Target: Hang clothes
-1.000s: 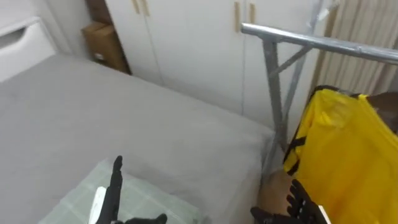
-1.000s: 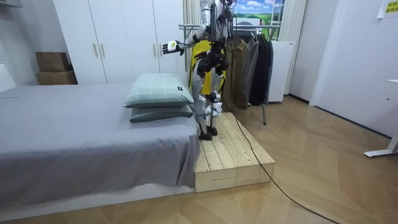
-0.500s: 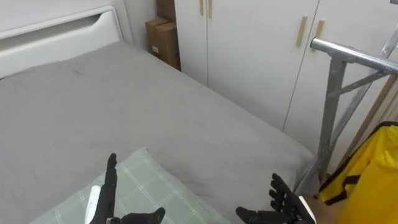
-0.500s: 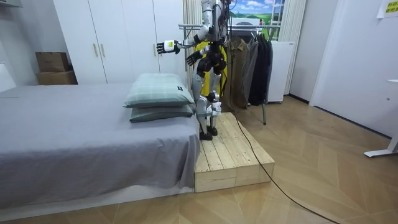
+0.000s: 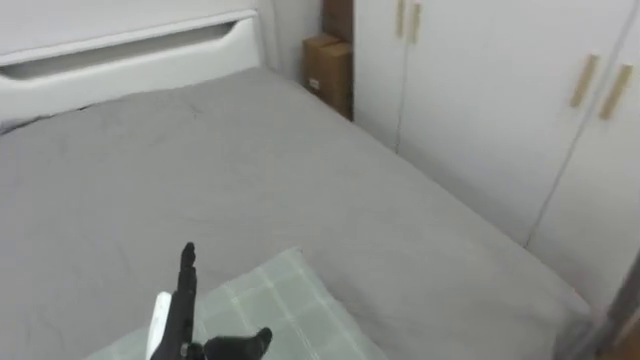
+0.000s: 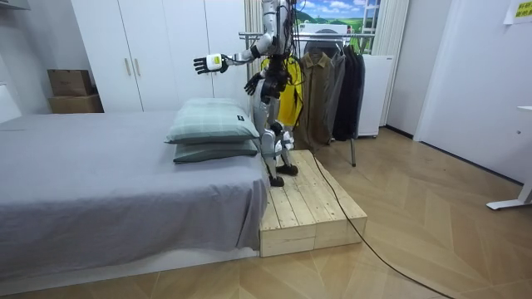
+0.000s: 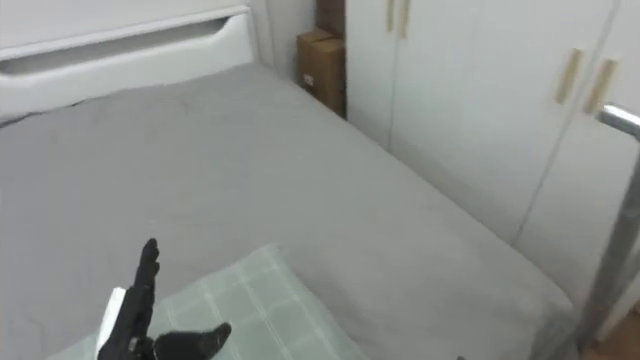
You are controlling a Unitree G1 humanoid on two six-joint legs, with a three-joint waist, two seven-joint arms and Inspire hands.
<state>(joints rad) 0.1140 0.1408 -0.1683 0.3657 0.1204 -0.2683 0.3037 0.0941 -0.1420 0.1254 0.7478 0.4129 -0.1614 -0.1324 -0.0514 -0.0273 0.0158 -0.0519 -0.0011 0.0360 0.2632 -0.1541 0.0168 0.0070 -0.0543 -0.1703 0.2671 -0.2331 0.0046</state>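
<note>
Clothes [image 6: 331, 83] on the rack [image 7: 622, 118] looked soft, light, best pinched at the shoulders; my left robot hand [image 5: 182, 305] hovered flat, empty; I couldn't read the right robot hand [image 6: 252, 83].

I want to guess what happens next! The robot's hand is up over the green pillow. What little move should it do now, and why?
Probably lean toward the bed and look along it for the next garment. Its left hand is open and empty above the pillow, its right hand is empty too, and the yellow garment hangs behind it.
</note>
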